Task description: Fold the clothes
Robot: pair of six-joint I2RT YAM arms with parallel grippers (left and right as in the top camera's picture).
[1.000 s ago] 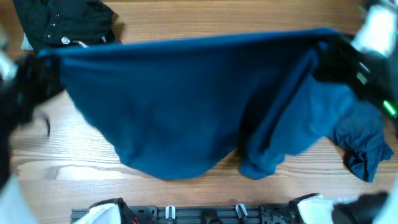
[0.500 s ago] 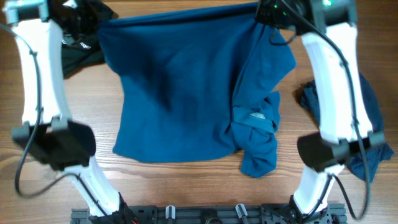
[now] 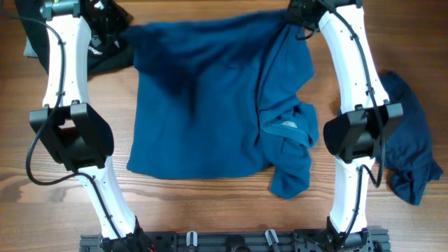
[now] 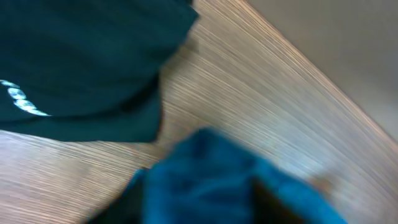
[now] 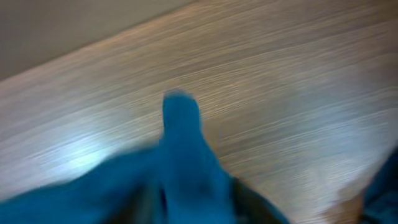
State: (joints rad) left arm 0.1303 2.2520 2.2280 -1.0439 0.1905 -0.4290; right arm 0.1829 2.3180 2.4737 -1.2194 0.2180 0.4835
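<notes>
**Mid-blue T-shirt** (image 3: pixel 203 105), spread on the wooden surface (image 3: pixel 210 210), with its far edge running between the two hands.

- **Lie of the cloth:** The cloth lies mostly flat toward the left hand (image 3: pixel 114 22). Toward the right hand (image 3: pixel 298 15) it is doubled over itself. There the neck opening and its pale label are turned up, and a bunched lump trails past the near hem. The far corner nearest the left hand is motion-blurred.
- **Left wrist view:** A fold of the T-shirt (image 4: pixel 199 180) fills the space directly beneath the hand. The fingers cannot be made out in the blur, so it cannot be told whether this hand is open, closed or gripping the cloth.
- **Right wrist view:** A narrow ridge of the T-shirt (image 5: pixel 180 155) stands up just ahead of the hand, over bare wood. The fingers are again lost in blur, and the hand's state cannot be told.
- **Darker blue garment** (image 3: pixel 409 140): It lies crumpled on the outer side of the right arm, apart from the T-shirt and well back from the right hand.
- **Black garment** (image 3: pixel 112 56): It carries small white print and lies just beside the left hand, on the hand's outer side, with its edge meeting the T-shirt's far corner. In the left wrist view the black garment (image 4: pixel 81 62) occupies the area ahead of the hand.
</notes>
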